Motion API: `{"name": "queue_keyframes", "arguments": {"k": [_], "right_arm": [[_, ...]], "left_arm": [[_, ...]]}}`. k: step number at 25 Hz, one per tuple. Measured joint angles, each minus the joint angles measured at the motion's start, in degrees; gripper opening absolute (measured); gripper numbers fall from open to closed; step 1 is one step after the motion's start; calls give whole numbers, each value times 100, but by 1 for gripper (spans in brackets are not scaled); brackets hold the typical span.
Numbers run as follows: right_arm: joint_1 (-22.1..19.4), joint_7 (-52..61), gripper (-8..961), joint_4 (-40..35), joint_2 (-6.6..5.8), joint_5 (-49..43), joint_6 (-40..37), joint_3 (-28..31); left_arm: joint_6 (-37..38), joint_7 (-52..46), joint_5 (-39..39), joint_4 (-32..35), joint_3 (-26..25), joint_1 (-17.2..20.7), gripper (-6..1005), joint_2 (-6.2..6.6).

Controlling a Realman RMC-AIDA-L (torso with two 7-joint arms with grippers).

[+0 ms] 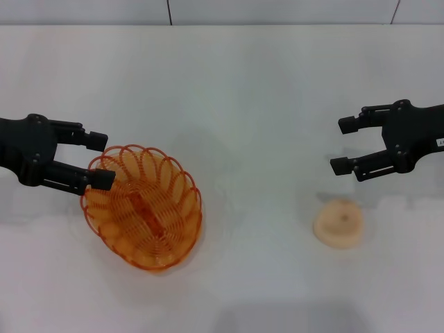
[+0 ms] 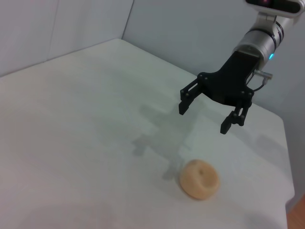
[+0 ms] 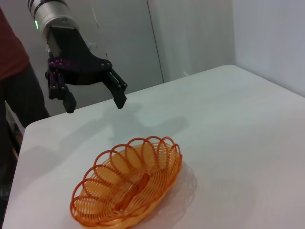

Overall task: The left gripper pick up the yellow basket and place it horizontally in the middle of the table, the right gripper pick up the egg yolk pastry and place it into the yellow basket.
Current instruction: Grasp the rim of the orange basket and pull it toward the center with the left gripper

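The yellow basket (image 1: 144,206) lies on the white table (image 1: 243,90) left of the middle, tilted diagonally; it also shows in the right wrist view (image 3: 127,185). My left gripper (image 1: 103,160) is open and empty, hovering over the basket's left rim; it shows in the right wrist view (image 3: 95,101) above and behind the basket. The egg yolk pastry (image 1: 338,223) sits on the table at the right, and in the left wrist view (image 2: 200,179). My right gripper (image 1: 341,146) is open and empty, above and behind the pastry, also seen in the left wrist view (image 2: 205,117).
The table's back edge meets a pale wall (image 1: 277,10). A person in a dark red top (image 3: 12,52) stands beyond the table's left end. The table's right edge (image 2: 289,157) drops off close to the pastry.
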Motion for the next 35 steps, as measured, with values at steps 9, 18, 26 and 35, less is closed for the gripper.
{"name": "queue_keyframes", "arguments": {"k": [9,18,26,35], "right_arm": [[-2,0,856,0,0,0,-26,0],[-15,0,856,-7,31,3,3,0],[-30,0,855,-9,56,75,9,0],[-36,0,855,-9,103,154,23,0]], "left_arm": [[7,18,0,0,0,-5,884,-21],[-2,-87,90,1,23,-30,884,14],[-24,-728,984,396,16,-320,883,239],[-425,-1237,2416,522,-5,-811,883,441]]}}
